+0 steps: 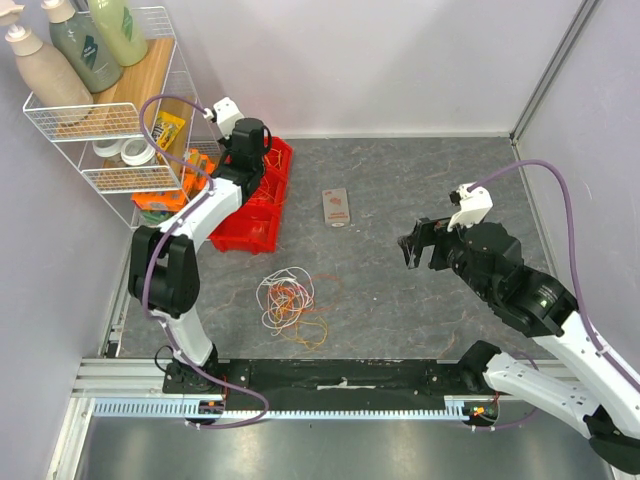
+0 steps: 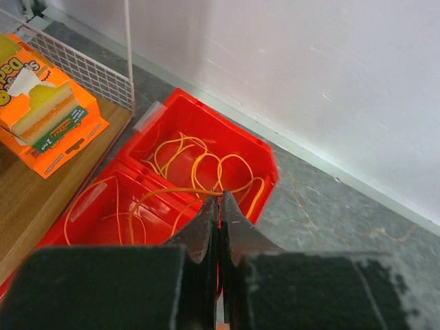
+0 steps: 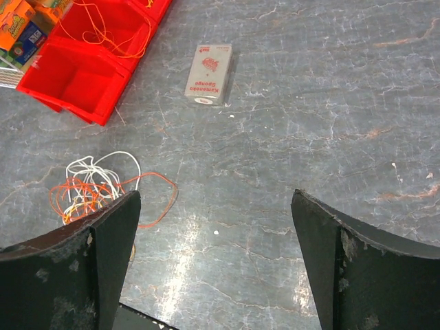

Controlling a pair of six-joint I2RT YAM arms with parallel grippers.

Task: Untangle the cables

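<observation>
Looping orange and white cables (image 1: 290, 305), tangled

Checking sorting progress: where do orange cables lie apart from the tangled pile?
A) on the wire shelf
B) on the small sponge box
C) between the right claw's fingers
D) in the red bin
D: orange cables loop inside the red bin beneath the shut left claw, away from the tangled pile. The right claw is open and empty.

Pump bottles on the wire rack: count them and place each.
3 on the wire rack: beige bottle leftmost, grey-green bottle in the middle, pale green bottle rightmost. The frame edge crops them; more may be hidden.
</observation>
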